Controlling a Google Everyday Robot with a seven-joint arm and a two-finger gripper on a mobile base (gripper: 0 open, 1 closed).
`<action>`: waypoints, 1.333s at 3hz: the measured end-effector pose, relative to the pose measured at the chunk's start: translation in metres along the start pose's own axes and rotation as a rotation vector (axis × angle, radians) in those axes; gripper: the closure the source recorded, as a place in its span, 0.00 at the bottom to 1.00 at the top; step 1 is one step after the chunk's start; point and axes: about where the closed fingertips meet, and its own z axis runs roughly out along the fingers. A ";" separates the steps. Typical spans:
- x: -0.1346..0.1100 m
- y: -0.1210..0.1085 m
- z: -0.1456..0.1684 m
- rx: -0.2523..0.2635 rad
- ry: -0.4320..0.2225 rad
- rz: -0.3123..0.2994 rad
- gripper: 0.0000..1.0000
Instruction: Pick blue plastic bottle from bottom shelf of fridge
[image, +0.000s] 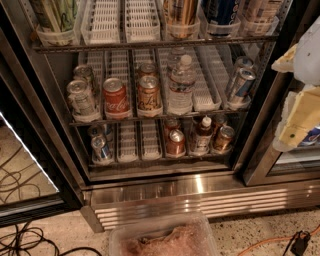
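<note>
The blue plastic bottle (202, 136), with a white cap, dark neck and pale label, stands upright on the bottom shelf (160, 159) of the fridge (200, 184), right of centre. A copper can (176, 142) is on its left and another (223, 138) on its right. My gripper (295, 115) shows as white and cream parts at the right edge of the camera view. It is outside the fridge opening, up and to the right of the bottle, and well apart from it.
A clear water bottle (181, 85), a red cola can (115, 97) and other cans stand on the middle rack. A silver-blue can (101, 148) is at the bottom shelf's left. A translucent bin (162, 235) lies on the floor in front. Cables (20, 235) trail at left, and an orange cable (265, 241) at right.
</note>
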 end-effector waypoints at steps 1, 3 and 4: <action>0.000 0.001 0.006 0.005 -0.003 -0.002 0.00; 0.012 0.026 0.102 -0.157 -0.116 0.113 0.00; 0.026 0.037 0.144 -0.173 -0.228 0.278 0.00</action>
